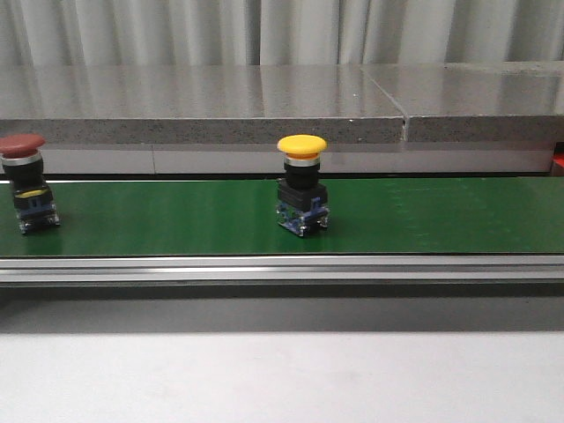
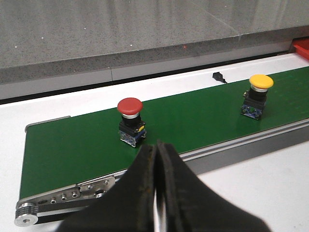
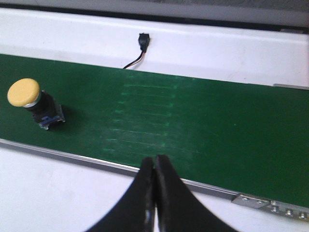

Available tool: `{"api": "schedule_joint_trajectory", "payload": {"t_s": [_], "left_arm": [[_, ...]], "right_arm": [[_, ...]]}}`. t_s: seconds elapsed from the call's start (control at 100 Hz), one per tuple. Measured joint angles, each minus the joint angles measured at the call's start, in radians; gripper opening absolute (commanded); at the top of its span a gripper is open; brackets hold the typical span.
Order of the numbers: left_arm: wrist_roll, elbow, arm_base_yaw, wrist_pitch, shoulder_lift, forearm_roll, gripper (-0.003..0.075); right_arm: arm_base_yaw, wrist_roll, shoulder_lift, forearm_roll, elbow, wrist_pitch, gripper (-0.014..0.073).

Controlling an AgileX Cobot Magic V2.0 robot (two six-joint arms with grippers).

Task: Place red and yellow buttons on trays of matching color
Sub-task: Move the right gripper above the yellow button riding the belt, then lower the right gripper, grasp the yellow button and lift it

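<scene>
Green conveyor belt (image 1: pixel 176 216) below a grey stone ledge (image 1: pixel 203 106) — red button (image 1: pixel 26 189), yellow button (image 1: pixel 302 194) upright on it; both grippers (image 2: pixel 156 203) (image 3: pixel 154 203) pinched closed, empty.

Two buttons stand upright on the belt (image 1: pixel 176 220): one (image 1: pixel 25 185) far left, one (image 1: pixel 302 185) mid-belt.

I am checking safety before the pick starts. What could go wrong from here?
1. The red button and yellow button stand on a green belt; if it runs, a grasp may miss.
2. Both have wide caps on narrow bodies, so a sideways touch could tip them.
3. The jaws of both grippers are shut and must open first.
</scene>
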Motion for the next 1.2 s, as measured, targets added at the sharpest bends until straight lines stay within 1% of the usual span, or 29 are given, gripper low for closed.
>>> {"api": "schedule_joint_trajectory", "payload": {"t_s": [0.08,0.12,0.17,0.2,0.22,0.27,0.29,0.3,0.34,0.39,0.48,0.64,0.88,1.2], "left_arm": [[0.0,0.0,0.0,0.0,0.0,0.0,-0.0021],[0.0,0.0,0.0,0.0,0.0,0.0,-0.0021],[0.0,0.0,0.0,0.0,0.0,0.0,-0.0021],[0.0,0.0,0.0,0.0,0.0,0.0,-0.0021],[0.0,0.0,0.0,0.0,0.0,0.0,-0.0021],[0.0,0.0,0.0,0.0,0.0,0.0,-0.0021],[0.0,0.0,0.0,0.0,0.0,0.0,-0.0021],[0.0,0.0,0.0,0.0,0.0,0.0,-0.0021],[0.0,0.0,0.0,0.0,0.0,0.0,-0.0021],[0.0,0.0,0.0,0.0,0.0,0.0,-0.0021],[0.0,0.0,0.0,0.0,0.0,0.0,-0.0021],[0.0,0.0,0.0,0.0,0.0,0.0,-0.0021],[0.0,0.0,0.0,0.0,0.0,0.0,-0.0021],[0.0,0.0,0.0,0.0,0.0,0.0,-0.0021]], "right_arm": [[0.034,-0.002,0.064,0.0,-0.045,0.03,0.0029],[0.048,-0.002,0.089,0.0,-0.069,0.048,0.0095],[0.07,-0.002,0.125,0.0,-0.095,0.068,0.0197],[0.081,-0.002,0.151,0.0,-0.11,0.08,0.0284],[0.089,-0.002,0.165,0.0,-0.12,0.088,0.0321],[0.107,-0.002,0.198,0.001,-0.143,0.107,0.0466],[0.114,-0.002,0.212,0.001,-0.152,0.113,0.05],[0.116,-0.002,0.217,0.001,-0.159,0.117,0.0531],[0.13,-0.002,0.244,0.001,-0.174,0.126,0.061],[0.144,-0.002,0.273,0.001,-0.199,0.136,0.067],[0.167,-0.002,0.327,0.001,-0.24,0.151,0.0646],[0.202,-0.013,0.427,0.001,-0.327,0.177,0.0646],[0.257,-0.073,0.583,0.001,-0.461,0.248,0.0646],[0.306,-0.106,0.751,0.002,-0.54,0.271,0.0646]]}}
